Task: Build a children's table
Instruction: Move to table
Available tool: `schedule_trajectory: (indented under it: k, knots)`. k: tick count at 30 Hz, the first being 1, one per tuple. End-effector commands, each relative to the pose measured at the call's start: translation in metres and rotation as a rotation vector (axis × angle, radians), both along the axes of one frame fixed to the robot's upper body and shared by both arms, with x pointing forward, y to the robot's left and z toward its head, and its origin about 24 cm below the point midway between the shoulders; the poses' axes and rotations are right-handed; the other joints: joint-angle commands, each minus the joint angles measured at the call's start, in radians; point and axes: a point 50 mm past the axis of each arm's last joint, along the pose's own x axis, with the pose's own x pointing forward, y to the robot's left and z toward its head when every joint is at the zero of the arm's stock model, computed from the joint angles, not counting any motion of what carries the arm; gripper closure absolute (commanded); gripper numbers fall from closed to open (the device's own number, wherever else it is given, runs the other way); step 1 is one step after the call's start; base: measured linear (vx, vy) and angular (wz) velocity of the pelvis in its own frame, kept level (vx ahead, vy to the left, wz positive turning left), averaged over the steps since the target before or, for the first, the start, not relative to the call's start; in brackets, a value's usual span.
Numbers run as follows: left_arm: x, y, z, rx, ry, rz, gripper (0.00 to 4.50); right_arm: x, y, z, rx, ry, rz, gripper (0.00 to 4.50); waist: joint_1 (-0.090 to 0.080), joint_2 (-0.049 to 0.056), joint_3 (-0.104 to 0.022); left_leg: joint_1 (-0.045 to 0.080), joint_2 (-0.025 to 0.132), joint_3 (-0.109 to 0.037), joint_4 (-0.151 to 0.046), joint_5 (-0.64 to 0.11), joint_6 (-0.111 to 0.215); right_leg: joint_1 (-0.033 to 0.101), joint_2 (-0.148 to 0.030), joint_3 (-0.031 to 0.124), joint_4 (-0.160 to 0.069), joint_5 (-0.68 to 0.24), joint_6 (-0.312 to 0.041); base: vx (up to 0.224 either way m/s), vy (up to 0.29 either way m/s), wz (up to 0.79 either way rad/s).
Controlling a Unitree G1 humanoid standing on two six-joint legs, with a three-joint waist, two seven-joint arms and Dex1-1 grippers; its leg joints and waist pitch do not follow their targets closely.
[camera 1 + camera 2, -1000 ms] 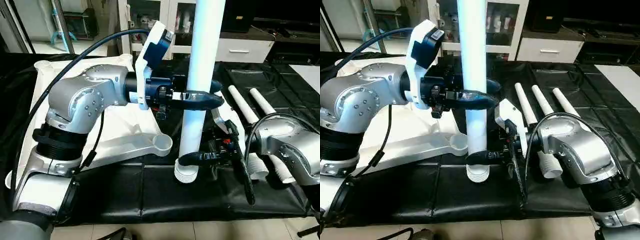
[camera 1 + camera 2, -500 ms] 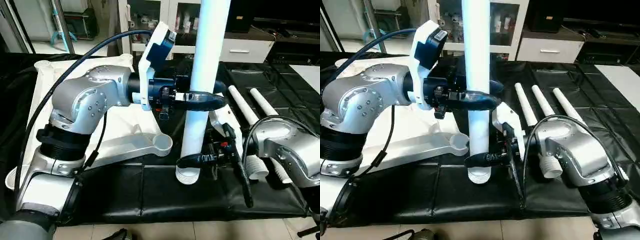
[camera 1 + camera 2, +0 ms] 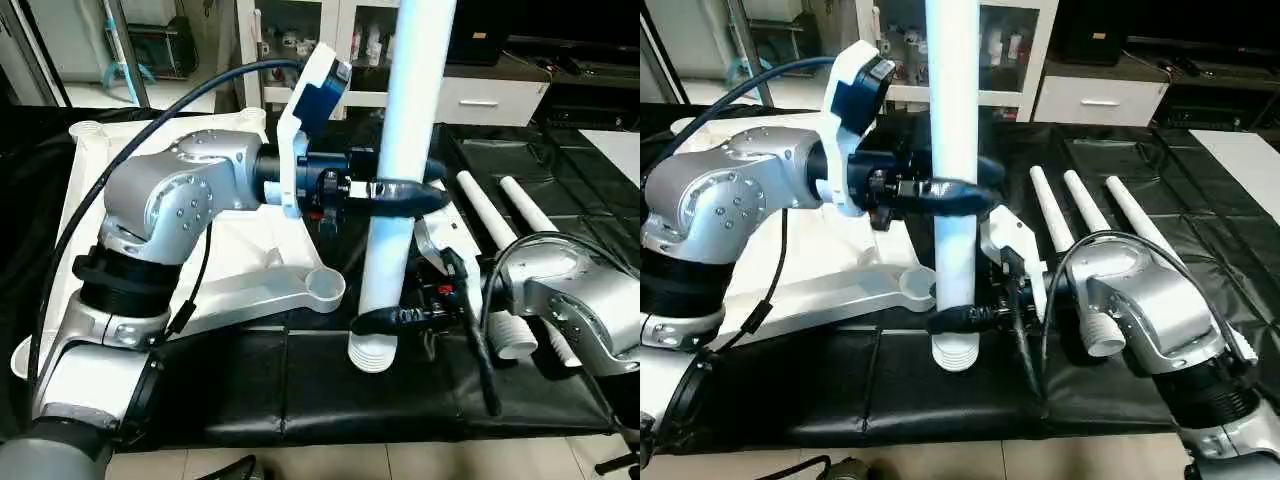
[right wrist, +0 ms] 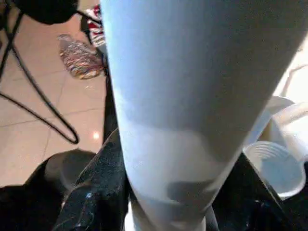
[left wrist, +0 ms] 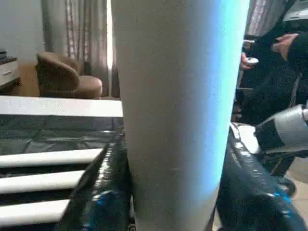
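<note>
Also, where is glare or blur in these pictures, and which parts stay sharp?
Left wrist view: the upright leg is close and soft-edged, with a blue tint along one side; the room behind is hazy. Right wrist view: the leg is blurred and a shadow band crosses it. Left eye view: the tabletop is bright, near washed out, while the left gripper looks sharp.

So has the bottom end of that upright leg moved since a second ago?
No. The upright leg's threaded end still sits just right of the tabletop's near corner socket, both grippers around it.
</note>
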Motion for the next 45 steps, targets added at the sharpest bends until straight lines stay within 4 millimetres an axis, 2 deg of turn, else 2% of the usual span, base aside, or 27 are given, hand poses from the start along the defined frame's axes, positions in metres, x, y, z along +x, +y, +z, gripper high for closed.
schedule_trajectory:
  k: [1, 3, 4, 5, 7, 11, 13, 16, 17, 19, 20, 21, 22, 24, 26, 29, 31, 33, 34, 35, 36, 37, 39, 41, 42, 44, 45]
  knots:
    - [0.001, 0.005, 0.007, -0.033, 0.005, 0.010, 1.87, 0.005, -0.008, 0.007, 0.033, -0.021, -0.082, 2.62, 0.002, 0.014, -0.072, 0.032, 0.070, -0.029, -0.066, -0.179, -0.025, 0.040, -0.091, 0.046, -0.076, -0.078, -0.256, 0.000, 0.000, 0.00]
    - [0.001, 0.010, 0.004, -0.042, 0.019, 0.015, 1.66, 0.008, -0.011, 0.010, 0.053, -0.032, -0.123, 2.62, 0.001, 0.011, -0.073, 0.033, 0.070, -0.029, -0.067, -0.177, -0.026, 0.040, -0.090, 0.045, -0.076, -0.073, -0.254, 0.000, 0.000, 0.00]
    - [0.001, 0.012, 0.001, -0.040, 0.028, 0.018, 1.61, 0.009, -0.013, 0.011, 0.061, -0.035, -0.143, 2.62, 0.002, 0.016, -0.073, 0.033, 0.071, -0.030, -0.066, -0.175, -0.026, 0.040, -0.091, 0.046, -0.076, -0.069, -0.254, 0.000, 0.000, 0.00]
    - [0.000, 0.015, -0.003, -0.037, 0.034, 0.020, 1.61, 0.010, -0.015, 0.013, 0.066, -0.038, -0.156, 2.62, 0.001, 0.015, -0.072, 0.032, 0.069, -0.029, -0.067, -0.175, -0.025, 0.040, -0.089, 0.046, -0.076, -0.064, -0.253, 0.000, 0.000, 0.00]
    - [0.001, 0.021, -0.009, -0.044, 0.057, 0.041, 1.27, 0.011, -0.021, 0.016, 0.070, -0.049, -0.184, 2.63, 0.000, 0.014, -0.072, 0.032, 0.069, -0.029, -0.067, -0.177, -0.024, 0.041, -0.089, 0.046, -0.076, -0.070, -0.249, 0.000, 0.000, 0.00]
    - [0.000, 0.032, -0.021, -0.028, 0.082, 0.071, 1.24, 0.016, -0.033, 0.022, 0.081, -0.068, -0.258, 2.63, 0.001, 0.015, -0.073, 0.034, 0.071, -0.027, -0.068, -0.182, -0.024, 0.038, -0.089, 0.047, -0.078, -0.094, -0.236, 0.000, 0.000, 0.00]
    - [-0.004, 0.038, -0.034, -0.001, 0.119, 0.075, 1.24, 0.018, -0.041, 0.027, 0.118, -0.067, -0.323, 2.64, -0.002, 0.018, -0.071, 0.034, 0.071, -0.028, -0.070, -0.196, -0.028, 0.036, -0.089, 0.046, -0.079, -0.117, -0.232, 0.000, 0.000, 0.00]
    - [-0.004, 0.035, -0.045, 0.020, 0.143, 0.107, 1.24, 0.017, -0.039, 0.029, 0.165, -0.054, -0.345, 2.64, -0.001, 0.022, -0.071, 0.035, 0.071, -0.028, -0.071, -0.199, -0.033, 0.034, -0.090, 0.047, -0.081, -0.127, -0.229, 0.000, 0.000, 0.00]
    - [-0.003, 0.034, -0.047, 0.022, 0.146, 0.127, 1.24, 0.016, -0.038, 0.029, 0.174, -0.053, -0.348, 2.64, 0.002, 0.021, -0.072, 0.040, 0.073, -0.027, -0.071, -0.207, -0.042, 0.029, -0.091, 0.047, -0.083, -0.135, -0.231, 0.000, 0.000, 0.00]
    - [0.003, 0.037, -0.052, 0.017, 0.141, 0.227, 1.24, 0.018, -0.035, 0.026, 0.187, -0.058, -0.396, 2.66, 0.005, 0.030, -0.071, 0.037, 0.071, -0.027, -0.073, -0.215, -0.050, 0.030, -0.090, 0.047, -0.082, -0.133, -0.231, 0.000, 0.000, 0.00]
    - [0.009, 0.042, -0.054, 0.006, 0.150, 0.297, 1.24, 0.020, -0.036, 0.023, 0.188, -0.068, -0.436, 2.66, 0.002, 0.025, -0.072, 0.034, 0.071, -0.030, -0.075, -0.221, -0.055, 0.033, -0.090, 0.045, -0.082, -0.127, -0.227, 0.000, 0.000, 0.00]
    - [0.013, 0.048, -0.057, -0.003, 0.139, 0.371, 1.24, 0.023, -0.037, 0.021, 0.195, -0.068, -0.485, 2.66, -0.001, 0.031, -0.072, 0.035, 0.070, -0.031, -0.074, -0.226, -0.058, 0.032, -0.090, 0.045, -0.083, -0.131, -0.222, 0.000, 0.000, 0.00]
    - [0.014, 0.050, -0.057, -0.005, 0.136, 0.389, 1.24, 0.023, -0.038, 0.021, 0.197, -0.068, -0.498, 2.66, -0.004, 0.026, -0.071, 0.034, 0.068, -0.030, -0.074, -0.231, -0.057, 0.034, -0.090, 0.045, -0.087, -0.137, -0.219, 0.000, 0.000, 0.00]
    - [0.021, 0.064, -0.061, -0.007, 0.119, 0.524, 1.24, 0.026, -0.042, 0.018, 0.207, -0.088, -0.592, 2.66, -0.007, 0.025, -0.071, 0.029, 0.066, -0.030, -0.074, -0.211, -0.055, 0.036, -0.090, 0.047, -0.088, -0.142, -0.204, 0.000, 0.000, 0.00]
    - [0.025, 0.077, -0.065, 0.011, 0.087, 0.657, 1.24, 0.024, -0.046, 0.015, 0.227, -0.104, -0.663, 2.66, -0.007, 0.037, -0.073, 0.031, 0.065, -0.030, -0.072, -0.209, -0.055, 0.035, -0.088, 0.047, -0.087, -0.143, -0.194, 0.000, 0.000, 0.00]
    - [0.031, 0.082, -0.066, 0.018, 0.045, 0.773, 1.24, 0.020, -0.047, 0.015, 0.254, -0.124, -0.693, 2.66, -0.006, 0.033, -0.076, 0.032, 0.068, -0.031, -0.074, -0.200, -0.045, 0.034, -0.088, 0.046, -0.086, -0.115, -0.185, 0.000, 0.000, 0.00]
    - [0.049, 0.077, -0.060, 0.028, 0.039, 0.932, 1.24, 0.016, -0.039, 0.015, 0.286, -0.167, -0.673, 2.66, -0.003, 0.034, -0.074, 0.034, 0.068, -0.029, -0.072, -0.210, -0.041, 0.030, -0.087, 0.046, -0.088, -0.127, -0.184, 0.000, 0.000, 0.00]
    - [0.059, 0.068, -0.054, 0.064, 0.027, 1.017, 1.24, 0.018, -0.032, 0.012, 0.291, -0.194, -0.670, 2.66, 0.001, 0.033, -0.074, 0.034, 0.070, -0.034, -0.075, -0.226, -0.046, 0.031, -0.091, 0.045, -0.090, -0.155, -0.174, 0.000, 0.000, 0.00]
    - [0.061, 0.064, -0.052, 0.078, 0.011, 1.026, 1.24, 0.019, -0.030, 0.011, 0.288, -0.199, -0.673, 2.66, 0.000, 0.032, -0.074, 0.032, 0.070, -0.035, -0.076, -0.221, -0.046, 0.032, -0.091, 0.045, -0.090, -0.153, -0.171, 0.000, 0.000, 0.00]
    - [0.062, 0.057, -0.050, 0.082, 0.018, 1.030, 1.24, 0.020, -0.029, 0.010, 0.286, -0.199, -0.671, 2.66, -0.001, 0.025, -0.073, 0.031, 0.072, -0.035, -0.078, -0.211, -0.047, 0.032, -0.091, 0.045, -0.089, -0.142, -0.171, 0.000, 0.000, 0.00]
    - [0.063, 0.053, -0.049, 0.090, 0.007, 1.027, 1.24, 0.020, -0.027, 0.010, 0.283, -0.201, -0.667, 2.66, 0.000, 0.027, -0.072, 0.030, 0.069, -0.033, -0.075, -0.204, -0.043, 0.031, -0.092, 0.046, -0.089, -0.136, -0.177, 0.000, 0.000, 0.00]
    - [0.064, 0.040, -0.045, 0.107, -0.033, 1.011, 1.24, 0.020, -0.024, 0.009, 0.277, -0.206, -0.654, 2.66, -0.001, 0.016, -0.072, 0.028, 0.069, -0.031, -0.076, -0.197, -0.038, 0.034, -0.092, 0.047, -0.091, -0.136, -0.177, 0.000, 0.000, 0.00]
    - [0.061, 0.014, -0.034, 0.079, -0.065, 0.920, 1.24, 0.021, -0.018, 0.007, 0.256, -0.215, -0.634, 2.66, 0.003, 0.020, -0.072, 0.026, 0.068, -0.030, -0.072, -0.176, -0.024, 0.033, -0.095, 0.048, -0.092, -0.142, -0.175, 0.000, 0.000, 0.00]
    - [0.056, 0.001, -0.026, 0.044, -0.065, 0.860, 1.24, 0.022, -0.016, 0.006, 0.245, -0.222, -0.632, 2.66, 0.004, 0.019, -0.074, 0.024, 0.068, -0.030, -0.071, -0.159, -0.018, 0.035, -0.096, 0.047, -0.091, -0.127, -0.183, 0.000, 0.000, 0.00]
    - [0.052, -0.004, -0.021, 0.025, -0.061, 0.820, 1.24, 0.024, -0.016, 0.005, 0.240, -0.225, -0.637, 2.66, 0.004, 0.024, -0.076, 0.023, 0.069, -0.031, -0.069, -0.149, -0.017, 0.035, -0.096, 0.046, -0.088, -0.101, -0.194, 0.000, 0.000, 0.00]
    - [0.048, -0.009, -0.016, 0.010, -0.060, 0.787, 1.24, 0.025, -0.015, 0.005, 0.237, -0.231, -0.642, 2.66, 0.003, 0.020, -0.076, 0.018, 0.067, -0.031, -0.067, -0.131, -0.004, 0.038, -0.096, 0.045, -0.083, -0.055, -0.208, 0.000, 0.000, 0.00]
    - [0.044, -0.012, -0.011, -0.003, -0.067, 0.759, 1.24, 0.027, -0.016, 0.004, 0.233, -0.233, -0.648, 2.66, 0.001, 0.014, -0.076, 0.016, 0.066, -0.030, -0.066, -0.127, 0.005, 0.040, -0.096, 0.044, -0.081, -0.051, -0.211, 0.000, 0.000, 0.00]
